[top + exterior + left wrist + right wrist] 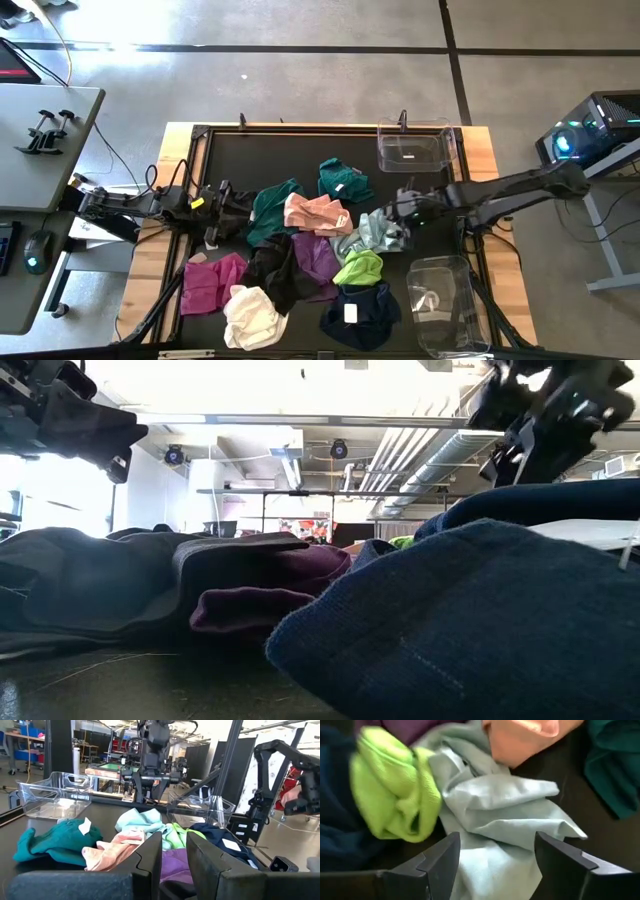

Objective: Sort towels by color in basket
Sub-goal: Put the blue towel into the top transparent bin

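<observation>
The right claw [492,862] hangs wide open, holding nothing, over a pale blue towel [500,815] beside a lime green towel [395,795].

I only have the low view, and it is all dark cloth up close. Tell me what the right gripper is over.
Observer: The right gripper is open above the pale blue towel, fingers either side of its folds.
Operator: Say what lies beside that towel.
Observer: The lime green towel touches it on one side, and the peach-pink towel lies next to it toward the table's middle.
Operator: Give me the baskets.
Observer: Two clear baskets stand on the right side of the table, one at the far edge, one at the near edge.
Operator: Now the left arm.
Observer: The left gripper is at the pile's left edge, by the teal towel.
</observation>
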### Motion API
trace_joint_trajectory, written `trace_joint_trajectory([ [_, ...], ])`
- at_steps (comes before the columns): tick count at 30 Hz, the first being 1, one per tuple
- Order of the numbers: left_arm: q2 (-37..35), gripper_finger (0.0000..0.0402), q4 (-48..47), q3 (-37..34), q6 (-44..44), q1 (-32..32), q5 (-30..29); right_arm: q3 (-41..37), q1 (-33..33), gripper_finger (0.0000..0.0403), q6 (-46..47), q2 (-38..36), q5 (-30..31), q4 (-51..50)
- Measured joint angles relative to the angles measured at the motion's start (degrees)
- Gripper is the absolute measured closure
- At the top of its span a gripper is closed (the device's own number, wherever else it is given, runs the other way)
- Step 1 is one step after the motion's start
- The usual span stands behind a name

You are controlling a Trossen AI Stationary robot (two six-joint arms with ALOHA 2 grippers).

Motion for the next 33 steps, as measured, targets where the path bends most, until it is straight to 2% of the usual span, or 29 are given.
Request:
trace_joint_trajectory([
  [7, 0.0, 0.0323, 0.0, 0.0, 2.2, 0.0, -0.1, 0.5, 0.0, 0.0157, -0.1, 13.2, 1.7, 0.1],
  [10, 0.0, 0.0323, 0.0, 0.0, 3.4, 0.0, 0.0, 0.5, 0.0, 0.0179, 3.4, 18.0, 4.8, 0.0],
  [13, 0.0, 0.0323, 0.5, 0.0, 3.4, 0.0, 0.0, 0.8, 0.0, 0.0236, 4.4, 21.9, 6.0, 0.9],
  [18, 0.0, 0.0323, 3.0, 0.0, 3.5, 0.0, 0.0, 1.3, 0.1, 0.0379, 7.0, 22.5, 6.4, 0.1],
  [20, 0.0, 0.0323, 3.8, 0.0, 3.5, 0.0, 0.0, 2.7, 0.5, 0.0384, 10.1, 20.4, 8.7, -5.5],
  [22, 0.0, 0.0323, 4.7, 0.0, 3.5, 0.0, 0.1, 6.3, 1.5, 0.0377, 13.4, 16.6, 13.5, -13.1],
  [24, 0.0, 0.0323, 5.8, 0.0, 4.5, 0.0, 0.1, 11.9, 2.6, 0.0381, 16.9, 12.9, 18.4, -20.2],
  [27, 0.2, 0.0323, 6.6, 0.0, 7.0, 0.0, -0.1, 21.3, 3.3, 0.0395, 21.8, 9.7, 23.5, -36.5],
  [31, 0.4, 0.0323, 8.3, 0.0, 9.4, 0.0, -0.9, 34.9, 1.7, 0.0389, 27.6, 8.3, 34.3, -52.2],
  [33, 0.4, 0.0323, 9.1, 0.0, 9.5, 0.0, -1.1, 40.7, -0.3, 0.039, 27.6, 8.4, 39.0, -56.0],
])
